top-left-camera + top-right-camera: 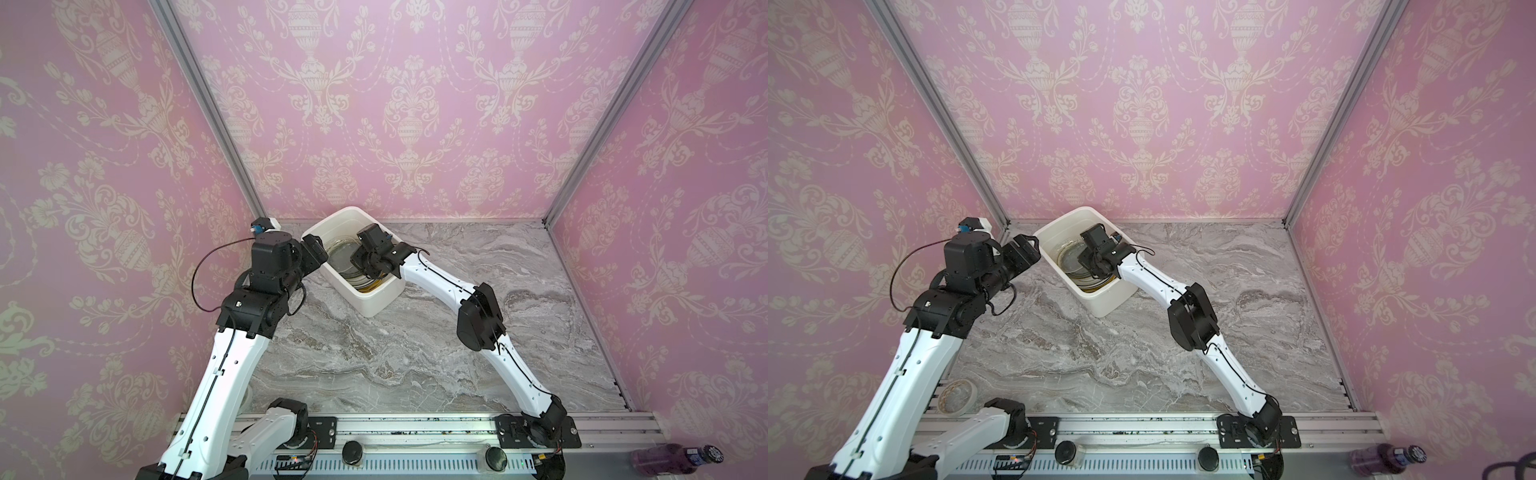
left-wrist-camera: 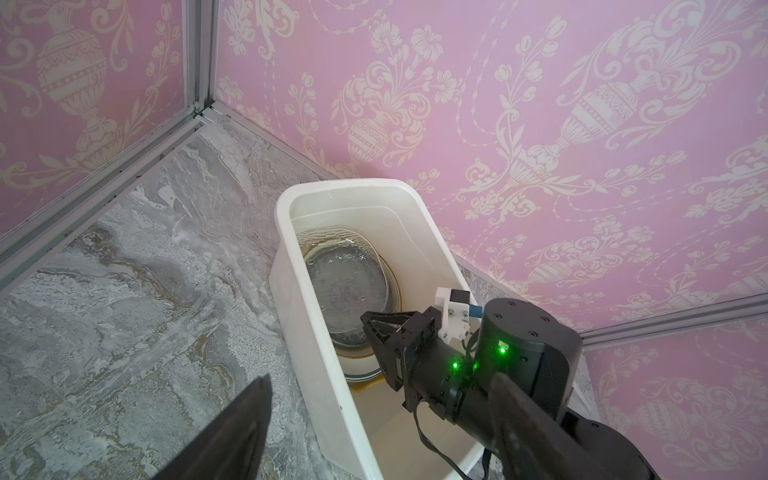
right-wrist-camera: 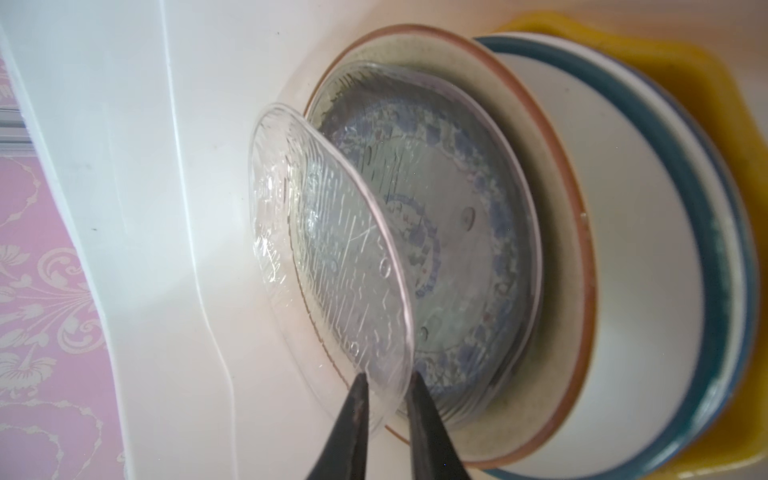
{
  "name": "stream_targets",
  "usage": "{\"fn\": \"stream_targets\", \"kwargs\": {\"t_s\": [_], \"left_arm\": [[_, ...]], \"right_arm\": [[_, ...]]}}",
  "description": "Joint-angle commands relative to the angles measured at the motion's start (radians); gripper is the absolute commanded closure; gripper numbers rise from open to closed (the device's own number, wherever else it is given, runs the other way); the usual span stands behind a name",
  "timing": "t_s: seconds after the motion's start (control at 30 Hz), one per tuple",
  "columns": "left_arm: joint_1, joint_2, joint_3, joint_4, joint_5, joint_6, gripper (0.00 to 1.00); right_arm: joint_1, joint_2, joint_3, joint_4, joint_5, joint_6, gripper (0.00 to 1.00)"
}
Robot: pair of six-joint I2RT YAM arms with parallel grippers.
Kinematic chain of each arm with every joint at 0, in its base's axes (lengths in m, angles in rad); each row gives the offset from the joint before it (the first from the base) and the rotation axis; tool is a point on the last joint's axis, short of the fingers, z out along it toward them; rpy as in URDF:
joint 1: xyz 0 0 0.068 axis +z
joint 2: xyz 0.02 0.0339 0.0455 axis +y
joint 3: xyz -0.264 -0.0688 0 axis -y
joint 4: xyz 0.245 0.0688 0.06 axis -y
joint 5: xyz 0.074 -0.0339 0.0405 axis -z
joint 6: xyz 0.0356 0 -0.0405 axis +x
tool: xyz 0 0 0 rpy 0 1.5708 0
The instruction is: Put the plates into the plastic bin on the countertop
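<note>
Countertop [image 1: 415, 353] lies open; plastic bin [image 1: 376, 305] (right arm [image 1: 432, 278] inside) crowded with stacked plates [image 3: 644, 228].

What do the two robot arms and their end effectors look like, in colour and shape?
Both arms, left arm and right arm, have white shell links with black joints and thin black cables along them. The left end effector and right end effector are black with tapering fingers.

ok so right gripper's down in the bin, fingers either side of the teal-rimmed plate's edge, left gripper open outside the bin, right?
Wrong plate. In the right wrist view the right gripper straddles the edge of the tilted clear glass plate on top; the teal-rimmed plate lies lower down. The rest stands: it is down in the bin, left gripper open outside it.
</note>
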Motion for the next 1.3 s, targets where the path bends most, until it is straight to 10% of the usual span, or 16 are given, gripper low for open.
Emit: {"fn": "stream_targets", "kwargs": {"t_s": [0.0,0.23,0.57,0.77,1.27], "left_arm": [[0.012,-0.005,0.024,-0.025,-0.028,0.026,0.16],[0.018,-0.003,0.061,-0.053,-0.060,0.082,0.13],[0.033,-0.017,0.116,-0.086,-0.121,0.160,0.10],[0.037,-0.029,0.070,-0.094,-0.118,0.181,0.07],[0.169,-0.140,-0.503,0.315,-0.268,0.368,0.01]], "right_arm": [[-0.021,-0.051,0.005,0.011,0.027,0.018,0.76],[-0.022,-0.117,0.017,0.012,0.056,-0.016,0.52],[-0.013,-0.261,0.037,-0.029,0.117,-0.161,0.46],[-0.015,-0.410,-0.010,-0.051,0.124,-0.467,0.42],[-0.322,-1.268,-1.171,0.217,0.344,-1.025,0.25]]}}
